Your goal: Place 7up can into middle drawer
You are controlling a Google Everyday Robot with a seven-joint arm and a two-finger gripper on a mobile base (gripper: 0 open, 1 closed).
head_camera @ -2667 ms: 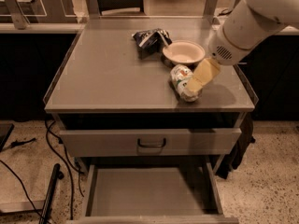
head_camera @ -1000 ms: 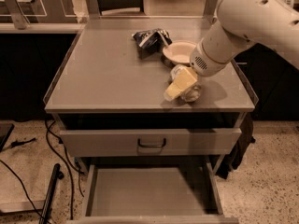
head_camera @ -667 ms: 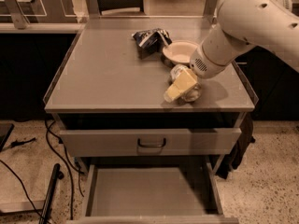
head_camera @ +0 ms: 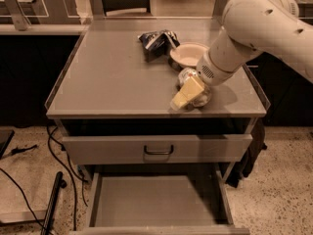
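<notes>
The small aluminium 7up can with its green-and-white label and silver ends [head_camera: 202, 97] lies on its side on the grey metal tabletop [head_camera: 112, 77], near the front right edge. The robot's pale gripper with yellowish tips [head_camera: 188, 93] is right down on it and covers much of its body. Whether the fingers are closed on the can or only set about it cannot be told. Just behind the gripper stands a round cream bowl [head_camera: 188, 54], and further back to the left lies a dark blue-and-silver snack bag [head_camera: 156, 40]. Well below and in front, the wide grey metal middle drawer [head_camera: 154, 199] stands pulled out, its flat floor bare, under a shut grey drawer front with a black handle [head_camera: 156, 148]. The can is probably light, thin-walled and smooth. On its side it would roll easily, and a hard squeeze would likely dent it. The best hold seems to be across the middle of its round body, firm but gentle.
</notes>
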